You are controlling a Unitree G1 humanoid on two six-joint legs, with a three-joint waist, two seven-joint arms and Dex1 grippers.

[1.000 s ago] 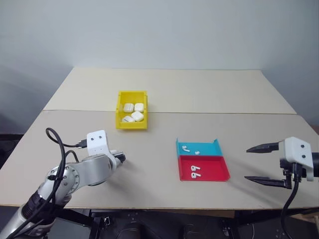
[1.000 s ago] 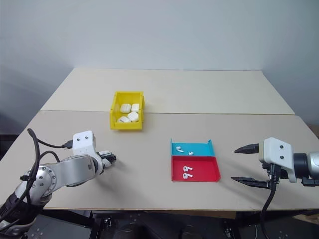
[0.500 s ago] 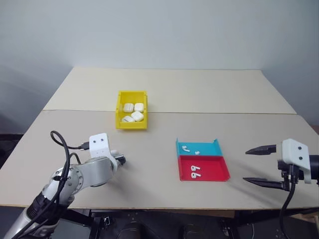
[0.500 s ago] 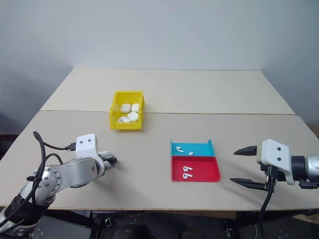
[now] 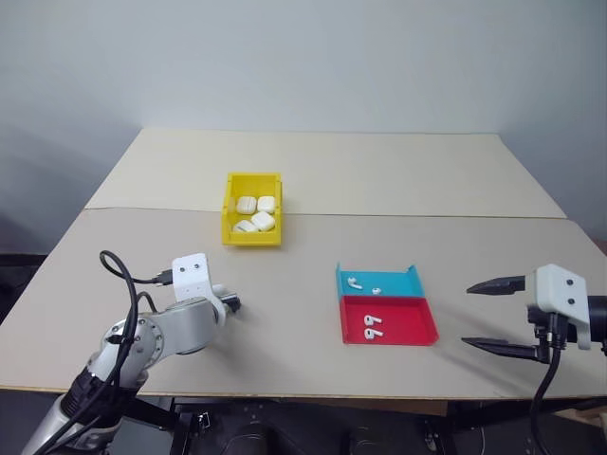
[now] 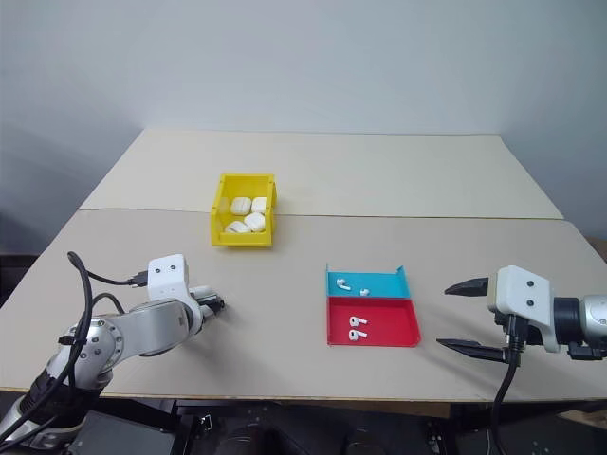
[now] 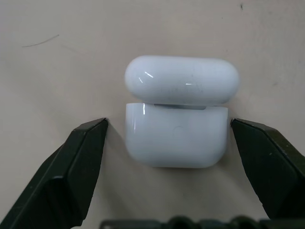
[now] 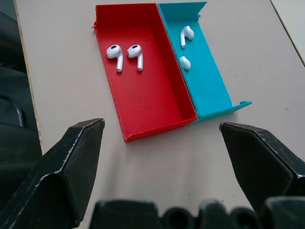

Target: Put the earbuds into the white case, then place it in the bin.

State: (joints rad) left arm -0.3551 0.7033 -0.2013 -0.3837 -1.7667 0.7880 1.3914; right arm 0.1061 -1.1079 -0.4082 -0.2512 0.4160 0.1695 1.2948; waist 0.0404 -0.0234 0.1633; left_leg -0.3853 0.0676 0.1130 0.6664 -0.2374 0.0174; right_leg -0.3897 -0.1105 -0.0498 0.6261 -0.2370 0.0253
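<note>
1. The white case [image 7: 177,124] lies on the beige desk [image 5: 313,171] with its lid hinged open, between the two black fingers [image 7: 71,176] of the left gripper [image 5: 230,303]; its jaws are spread wide, with a gap to the case on either side.
2. In the head views that gripper sits low over the desk at about 8 o'clock from the middle of the desk.
3. The yellow bin [image 5: 252,209] stands at about 11 o'clock from the middle and holds several white cases.
4. A teal tray [image 5: 377,282] and a red tray [image 5: 389,319] lie touching, at about 4 o'clock.
5. Two earbuds [image 8: 124,55] lie side by side in the red tray, and two more are in the teal tray.
6. The right gripper [image 5: 495,316] hovers at 3 o'clock from the trays, well apart from them, with its jaws spread and empty.
</note>
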